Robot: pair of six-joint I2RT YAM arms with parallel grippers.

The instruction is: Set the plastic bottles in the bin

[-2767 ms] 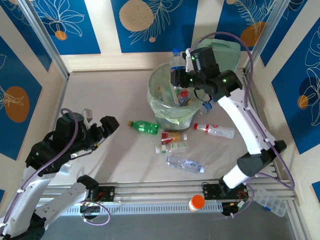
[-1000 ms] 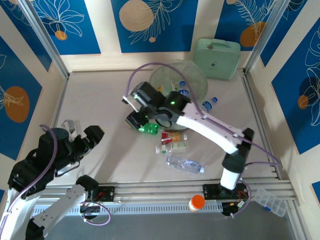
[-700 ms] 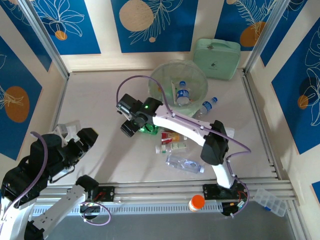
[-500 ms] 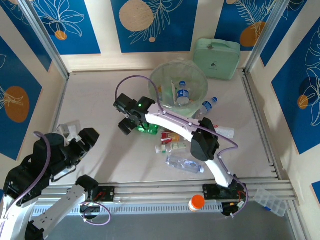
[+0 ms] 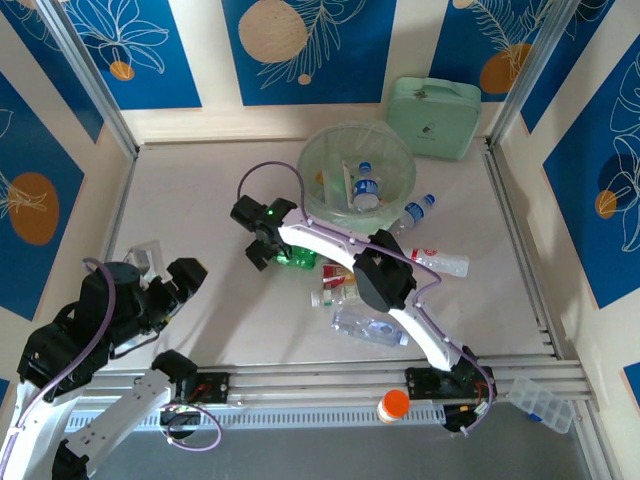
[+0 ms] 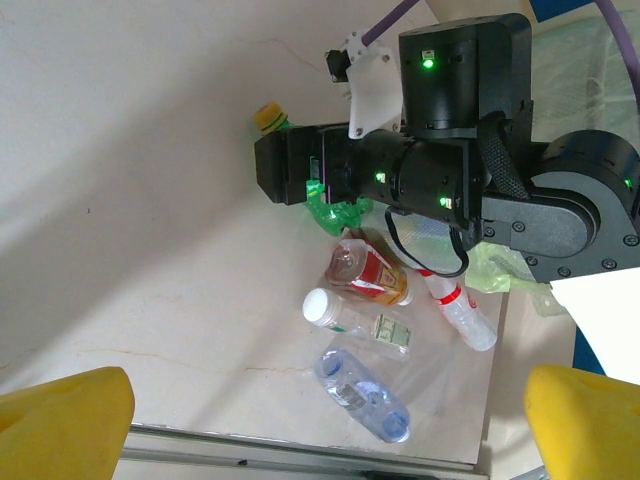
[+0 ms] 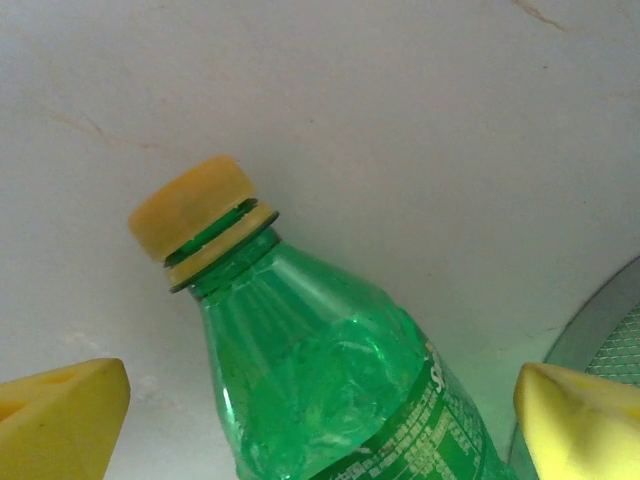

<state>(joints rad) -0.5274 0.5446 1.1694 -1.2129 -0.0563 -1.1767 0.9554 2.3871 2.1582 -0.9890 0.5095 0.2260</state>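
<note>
Right pincer [image 5: 257, 254] wide astride green bottle [image 7: 330, 390], lying flat, yellow cap [image 7: 190, 208] leftward

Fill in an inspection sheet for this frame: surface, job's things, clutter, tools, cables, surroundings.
Surface: pale table, no spill seen.
Job's things: bin upright at the far side, with bottles inside; green bottle and five more bottles lie on the table near it.
Clutter: mint-green case behind the bin; orange-capped item on the front rail; clear compartment box near right.
Tools: right tool open, a finger on each side of the green bottle; left tool open, empty.
Cables: purple cable loops above the right tool; another behind the left tool.
Surroundings: blue leaf-patterned panels, metal frame posts.
</note>
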